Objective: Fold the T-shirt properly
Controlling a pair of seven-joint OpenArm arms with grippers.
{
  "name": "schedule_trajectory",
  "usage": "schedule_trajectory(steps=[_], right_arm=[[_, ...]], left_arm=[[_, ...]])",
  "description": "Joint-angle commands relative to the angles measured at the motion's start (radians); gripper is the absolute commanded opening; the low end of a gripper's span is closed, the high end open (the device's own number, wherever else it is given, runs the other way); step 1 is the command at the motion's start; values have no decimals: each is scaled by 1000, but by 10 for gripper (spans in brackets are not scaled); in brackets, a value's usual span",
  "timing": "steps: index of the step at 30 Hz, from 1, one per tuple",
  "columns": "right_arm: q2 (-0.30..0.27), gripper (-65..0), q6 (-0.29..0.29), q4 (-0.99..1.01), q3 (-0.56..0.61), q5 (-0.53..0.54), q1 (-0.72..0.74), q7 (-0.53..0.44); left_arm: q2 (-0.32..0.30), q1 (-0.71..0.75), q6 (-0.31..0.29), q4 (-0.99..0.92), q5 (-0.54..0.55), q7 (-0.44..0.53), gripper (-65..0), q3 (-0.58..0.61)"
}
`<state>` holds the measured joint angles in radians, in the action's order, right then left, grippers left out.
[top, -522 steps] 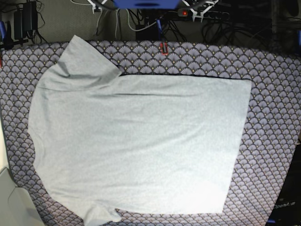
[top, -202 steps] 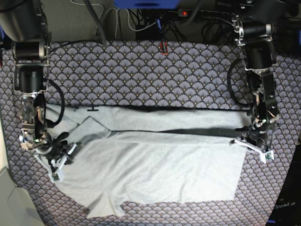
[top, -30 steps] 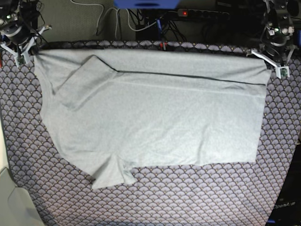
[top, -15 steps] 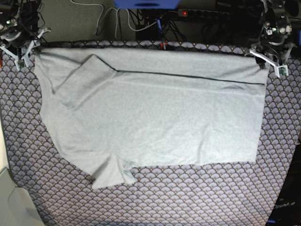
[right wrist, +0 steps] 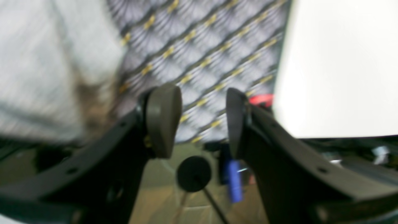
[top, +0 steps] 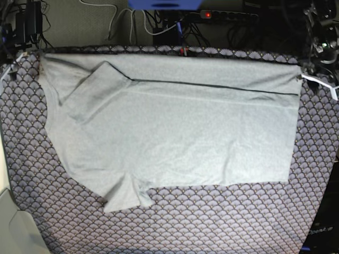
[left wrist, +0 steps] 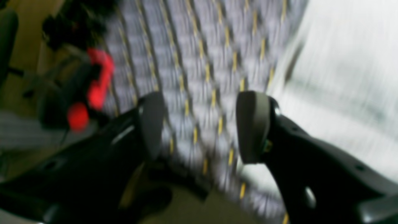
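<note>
The light grey T-shirt lies flat on the fan-patterned tablecloth. Its far edge is folded over as a long strip with a dark trim line. One sleeve is folded in at the upper left and the other sticks out at the front. My left gripper is just off the shirt's far right corner. In its wrist view the left gripper is open and empty, with the shirt beside it. My right gripper is open and empty, with the shirt to its left. It barely shows at the base view's left edge.
Cables and a power strip lie behind the table's far edge. A small red clip sits at the far edge's middle. A white surface stands at the front left corner. A red object shows beyond the table edge.
Both grippers have let go of the shirt's far corners and moved outward past the shirt's sides. The shirt has stayed in place.
</note>
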<state>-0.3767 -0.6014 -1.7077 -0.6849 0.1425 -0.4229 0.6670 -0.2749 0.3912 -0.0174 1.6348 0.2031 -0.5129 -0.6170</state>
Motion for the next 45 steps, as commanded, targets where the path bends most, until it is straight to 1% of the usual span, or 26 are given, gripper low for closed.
schedule_trajectory(steps=[1, 4, 5, 8, 10, 12, 14, 17, 19, 22, 24, 26, 28, 29, 31, 33, 35, 40, 43, 45], right_arm=[[-34, -365, 4, 4, -9, 4, 25, -19], [-84, -364, 4, 68, 11, 4, 121, -22], [-103, -364, 4, 97, 35, 4, 160, -23], [-158, -364, 4, 217, 166, 4, 336, -23], [-176, -364, 4, 312, 261, 4, 468, -25], [-178, -364, 4, 426, 363, 4, 609, -53], [-178, -364, 4, 532, 460, 4, 714, -103], [-173, -364, 4, 708, 603, 4, 861, -204], [-155, -364, 4, 826, 693, 4, 941, -260], [-129, -364, 7, 969, 776, 4, 1030, -338], [-118, -364, 7, 1023, 810, 4, 1060, -376], [-117, -364, 8, 1058, 825, 4, 1082, -405], [-107, -364, 16, 1082, 838, 4, 1094, -427], [-104, -364, 34, 1087, 844, 4, 1094, -435], [-100, -363, 90, 1090, 844, 4, 1094, -441], [-98, -363, 117, 1092, 844, 4, 1094, -441], [-97, -363, 119, 1092, 842, 4, 1094, -439], [-91, -363, 120, 1095, 836, 4, 1094, -441], [-72, -363, 125, 1095, 836, 4, 1093, -441], [-69, -363, 166, 1096, 835, 4, 1090, -442]], left_arm=[[-17, -19, 12, 17, -9, 23, -284, -28], [-19, -88, 12, 17, -9, 21, -284, -50], [-19, -110, 12, 15, -9, 21, -284, -48], [-11, -194, 12, 5, -15, 7, -284, -47], [-10, -255, 12, 5, -17, -45, -284, -24], [-10, -314, 12, -9, -20, -106, -285, 15], [-10, -354, 12, -25, -21, -128, -287, 42], [-10, -418, 12, -64, -21, -125, -288, 70], [-10, -459, 12, -106, -21, -125, -288, 73], [-16, -532, 12, -210, -21, -120, -288, 73], [-19, -593, 12, -302, -21, -66, -288, 75], [-28, -639, 10, -400, -23, 18, -288, 87], [-63, -683, 10, -503, -23, 109, -287, 174], [-85, -707, 10, -562, -23, 168, -288, 246], [-120, -742, 10, -680, -21, 297, -288, 372], [-129, -777, 10, -784, -21, 402, -288, 457], [-129, -819, 10, -896, -21, 489, -288, 521], [-125, -932, 10, -1146, -14, 609, -288, 576], [-122, -961, 10, -1220, -14, 669, -286, 602], [-119, -967, 10, -1243, -18, 690, -285, 622]])
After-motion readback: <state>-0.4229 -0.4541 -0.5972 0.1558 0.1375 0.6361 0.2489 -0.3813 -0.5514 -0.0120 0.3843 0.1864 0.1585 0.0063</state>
